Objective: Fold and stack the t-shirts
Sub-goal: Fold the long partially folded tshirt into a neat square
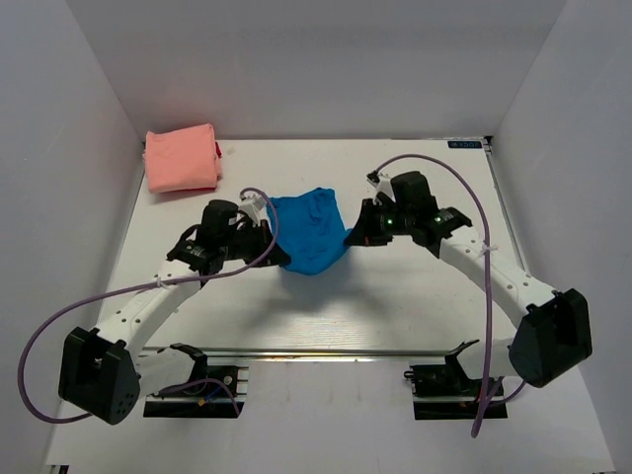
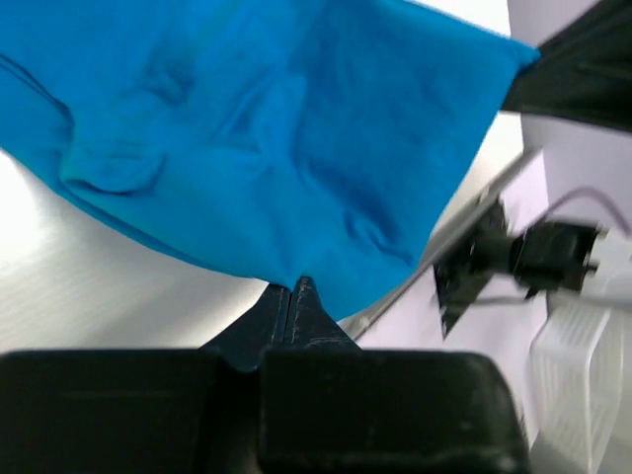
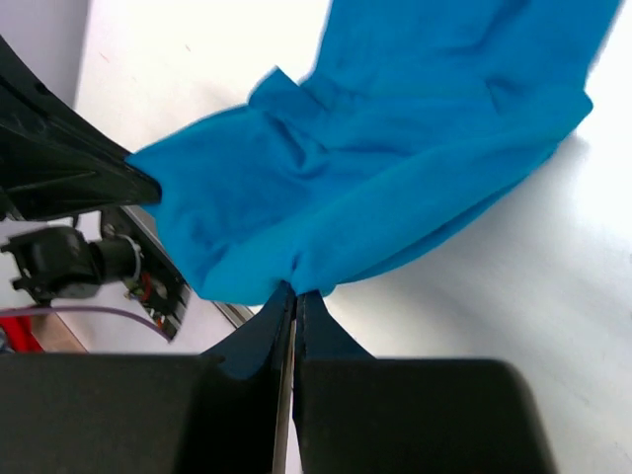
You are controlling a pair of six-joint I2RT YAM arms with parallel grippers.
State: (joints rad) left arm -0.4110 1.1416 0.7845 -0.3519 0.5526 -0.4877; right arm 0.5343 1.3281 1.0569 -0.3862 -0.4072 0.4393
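Left gripper [image 2: 296, 290] and right gripper [image 3: 296, 296] both pinch the blue t-shirt [image 1: 308, 229]; table-edge label [image 1: 464, 144] unreadable

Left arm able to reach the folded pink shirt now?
Probably not yet: nothing blocks the pink shirt, but the left fingers are shut on the blue shirt, which the right fingers also hold.

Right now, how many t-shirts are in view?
3. The salmon-pink t-shirt lies folded at the table's far left corner; the blue t-shirt hangs mid-table, pinched between the left gripper and right gripper. A red t-shirt looks mostly hidden under the salmon-pink one.
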